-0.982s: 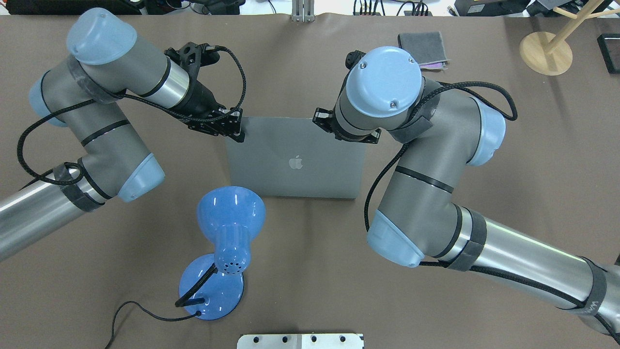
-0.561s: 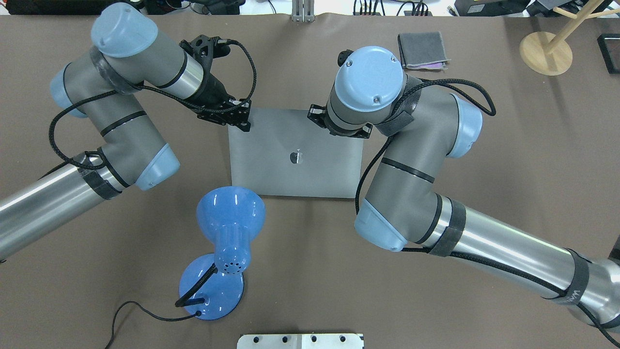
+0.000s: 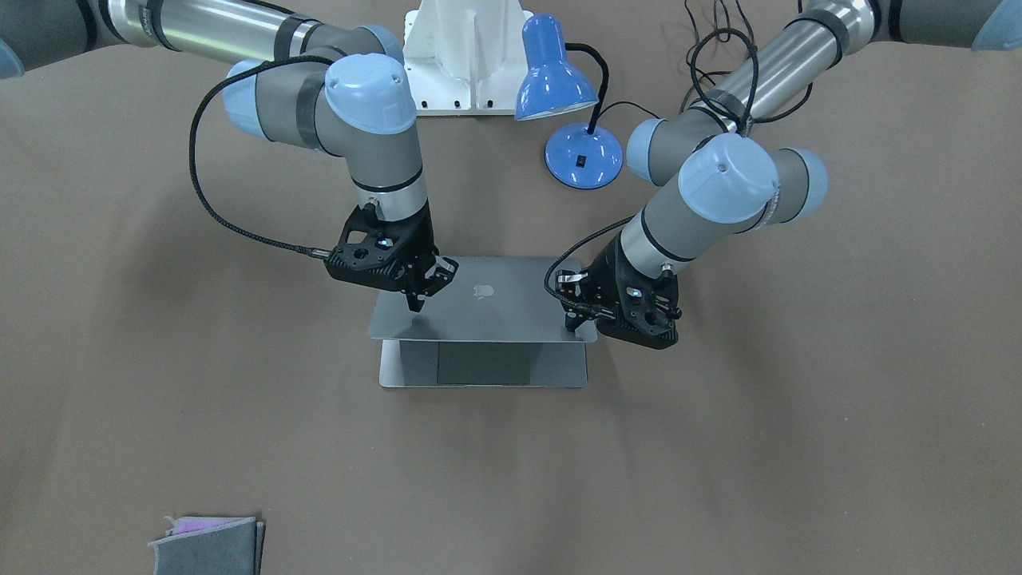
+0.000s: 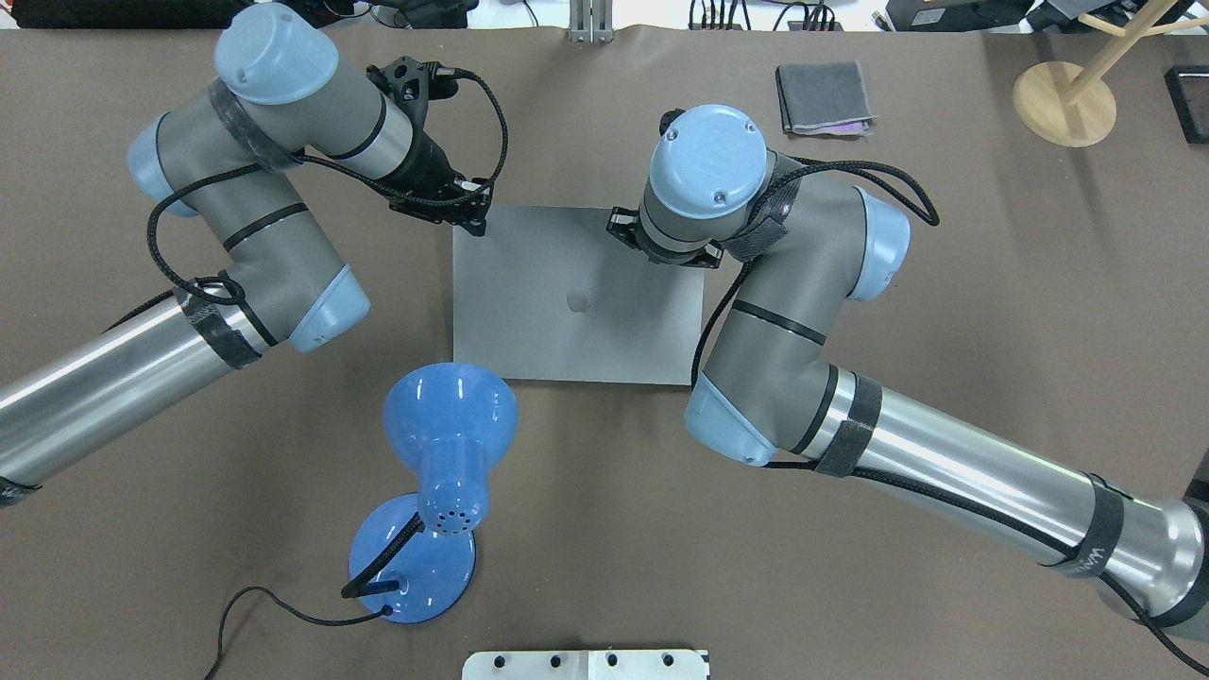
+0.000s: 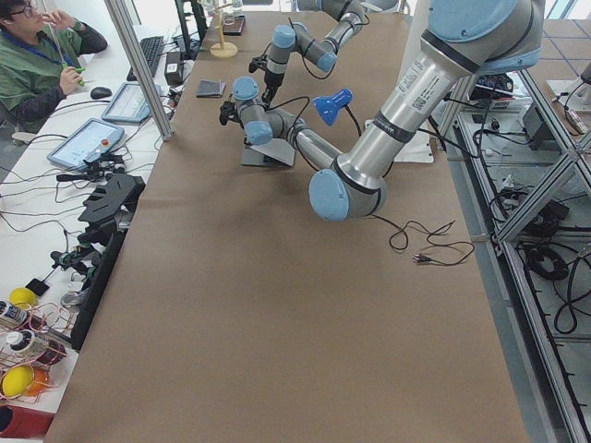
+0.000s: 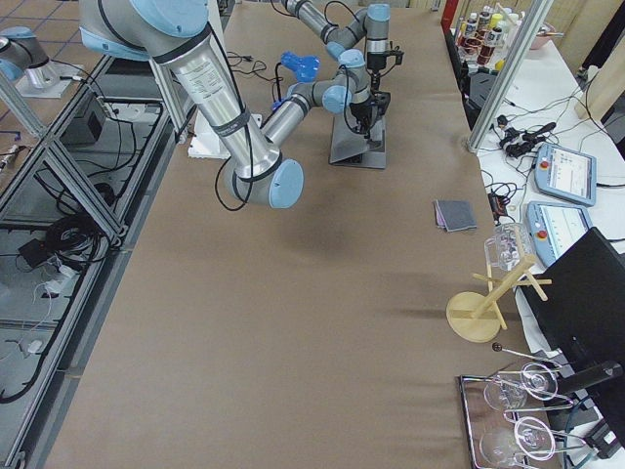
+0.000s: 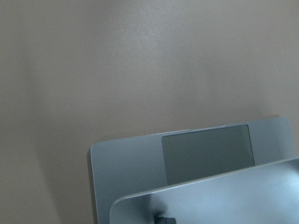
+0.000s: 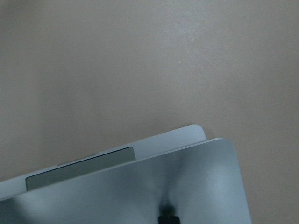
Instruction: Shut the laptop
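Observation:
The space-grey laptop lies mid-table with its lid tilted low over the base, a gap still showing. The trackpad and front of the base show beyond the lid's edge. My left gripper is shut, its tip pressing on the lid's far corner on my left; it is on the right in the front view. My right gripper is shut, its tip on the lid's other far corner; in the overhead view its wrist hides it. Both wrist views show the lid over the base.
A blue desk lamp stands near the laptop's hinge side, its cord trailing toward the robot. A folded grey cloth lies at the far right. A wooden stand is at the far right corner. The robot's white base plate is at the near edge.
Both grippers have moved away from the robot and down, pushing the lid lower. The lid now lies flatter and looks longer from above.

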### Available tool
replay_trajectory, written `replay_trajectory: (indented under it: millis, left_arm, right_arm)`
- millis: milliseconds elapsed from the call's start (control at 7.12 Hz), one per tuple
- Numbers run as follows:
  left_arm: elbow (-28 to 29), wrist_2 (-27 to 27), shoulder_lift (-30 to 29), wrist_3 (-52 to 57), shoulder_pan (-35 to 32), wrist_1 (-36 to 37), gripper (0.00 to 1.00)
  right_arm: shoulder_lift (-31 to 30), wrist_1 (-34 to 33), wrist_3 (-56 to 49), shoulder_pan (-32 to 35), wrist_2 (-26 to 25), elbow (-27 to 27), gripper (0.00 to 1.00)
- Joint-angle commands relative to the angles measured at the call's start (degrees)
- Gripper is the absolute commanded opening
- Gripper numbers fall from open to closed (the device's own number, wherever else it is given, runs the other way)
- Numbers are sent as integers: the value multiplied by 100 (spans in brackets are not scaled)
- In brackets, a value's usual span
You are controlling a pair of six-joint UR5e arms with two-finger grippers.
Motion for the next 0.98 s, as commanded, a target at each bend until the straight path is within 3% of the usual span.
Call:
replay_trajectory:
  millis: [0, 281, 842]
  left_arm:
    - [399, 208, -170, 184, -2, 16, 0]
    - [602, 462, -233, 220, 42, 16, 0]
    - [920, 1052, -260, 325, 384, 16, 0]
  right_arm:
    - [182, 212, -9, 23, -7, -553, 0]
    - [209, 492, -18, 32, -7, -931, 0]
    - [218, 529, -114, 23, -7, -1082, 0]
